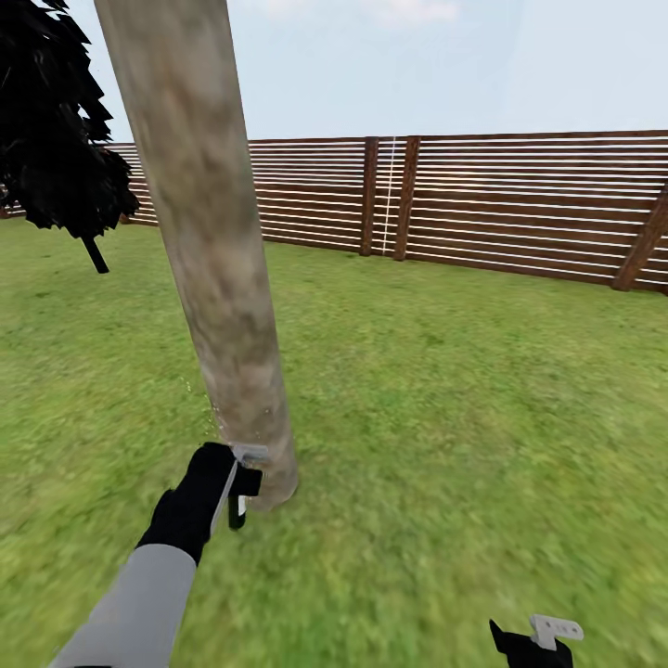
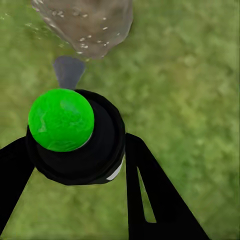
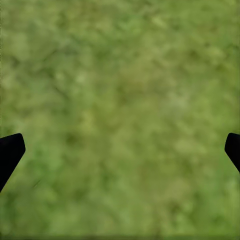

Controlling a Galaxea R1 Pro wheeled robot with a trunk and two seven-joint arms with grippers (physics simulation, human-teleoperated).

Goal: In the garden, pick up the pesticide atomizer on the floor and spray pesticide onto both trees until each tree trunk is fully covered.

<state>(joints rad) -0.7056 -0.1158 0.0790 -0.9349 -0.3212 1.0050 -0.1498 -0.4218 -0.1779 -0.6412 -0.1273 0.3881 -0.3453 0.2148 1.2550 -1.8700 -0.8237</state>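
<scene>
A thick, mottled grey-brown tree trunk [image 1: 215, 269] rises from the lawn right in front of me. My left gripper [image 1: 237, 471] sits at its base, shut on the pesticide atomizer [image 1: 243, 490], a small dark sprayer with a white part. In the left wrist view the atomizer [image 2: 75, 145] shows a dark round body and a bright green cap between the black fingers [image 2: 150, 190]. It points at the trunk's foot [image 2: 90, 22], which is dotted with tiny white pesticide specks [image 2: 84, 41]. My right gripper [image 1: 543, 638] hangs open low over the grass [image 3: 120, 150], holding nothing.
A brown slatted wooden fence [image 1: 520, 204] runs along the back of the lawn [image 1: 464, 399]. A small tree with dark foliage [image 1: 56, 130] and a thin dark stem stands at the far left by the fence. Open grass stretches to the right of the trunk.
</scene>
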